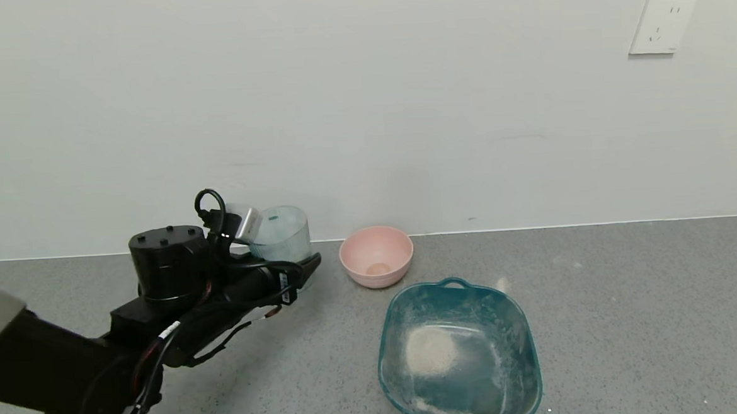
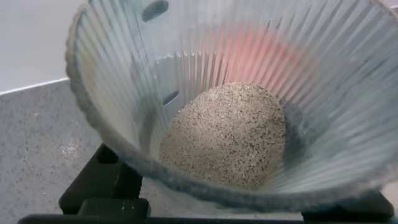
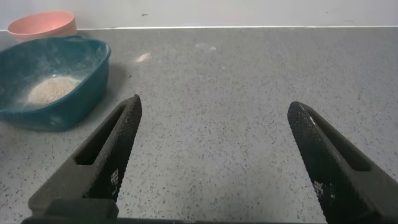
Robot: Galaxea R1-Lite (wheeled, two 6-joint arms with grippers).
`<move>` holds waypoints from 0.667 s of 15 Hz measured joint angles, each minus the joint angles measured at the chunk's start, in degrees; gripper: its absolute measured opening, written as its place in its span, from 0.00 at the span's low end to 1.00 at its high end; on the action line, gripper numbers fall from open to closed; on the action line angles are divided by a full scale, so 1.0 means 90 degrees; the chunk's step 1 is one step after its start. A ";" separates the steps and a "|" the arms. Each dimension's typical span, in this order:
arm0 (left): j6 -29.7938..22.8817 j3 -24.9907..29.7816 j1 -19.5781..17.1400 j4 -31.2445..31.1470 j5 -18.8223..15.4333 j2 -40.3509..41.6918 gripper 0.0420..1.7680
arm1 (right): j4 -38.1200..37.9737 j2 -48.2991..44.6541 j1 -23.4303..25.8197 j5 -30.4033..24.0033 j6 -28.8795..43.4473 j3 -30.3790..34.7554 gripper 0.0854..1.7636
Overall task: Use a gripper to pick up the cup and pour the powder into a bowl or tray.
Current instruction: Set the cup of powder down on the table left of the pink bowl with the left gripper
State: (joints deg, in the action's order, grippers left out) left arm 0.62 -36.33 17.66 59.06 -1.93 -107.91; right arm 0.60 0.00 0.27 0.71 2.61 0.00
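My left gripper (image 1: 293, 268) is shut on the clear ribbed cup (image 1: 280, 234) and holds it above the counter, left of the pink bowl. The left wrist view looks into the cup (image 2: 124, 74); the speckled counter shows through its clear bottom. The teal basin (image 1: 520, 338) sits to the right of the cup, with a pale pile of powder (image 1: 429, 349) inside; it also shows in the right wrist view (image 3: 93, 68). My right gripper (image 3: 214, 146) is open and empty over bare counter, out of the head view.
A small pink bowl (image 1: 376, 256) stands by the wall between the cup and the basin, with a little powder in it. A white wall (image 1: 363, 106) backs the grey speckled counter (image 1: 633, 319). A wall socket (image 1: 662, 24) is at the upper right.
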 joint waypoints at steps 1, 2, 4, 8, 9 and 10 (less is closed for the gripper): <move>-0.0015 -0.0051 -0.0016 0.0080 0.0053 -0.0217 0.74 | -0.0003 0.0000 0.0000 0.0000 0.0000 0.0000 0.97; -0.0024 -0.0085 -0.0041 0.0095 0.0080 -0.0396 0.74 | 0.0000 0.0000 0.0000 0.0000 0.0000 0.0000 0.97; -0.0024 -0.0126 -0.0070 0.0199 0.0098 -0.0711 0.74 | 0.0000 0.0000 0.0000 0.0000 0.0003 0.0000 0.97; -0.0184 -0.0129 -0.0150 0.0974 0.0209 -0.1229 0.74 | 0.0000 0.0000 0.0000 -0.0003 0.0000 0.0000 0.97; -0.0191 -0.0126 -0.0177 0.0986 0.0225 -0.1341 0.74 | -0.0003 0.0000 0.0000 -0.0003 0.0003 0.0000 0.97; -0.0198 -0.0131 -0.0209 0.1008 0.0225 -0.1433 0.74 | 0.0000 0.0000 0.0000 0.0000 0.0003 0.0000 0.97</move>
State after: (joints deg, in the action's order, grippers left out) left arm -1.16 -37.51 15.79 68.13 0.10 -120.81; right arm 0.60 0.00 0.27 0.71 2.63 0.00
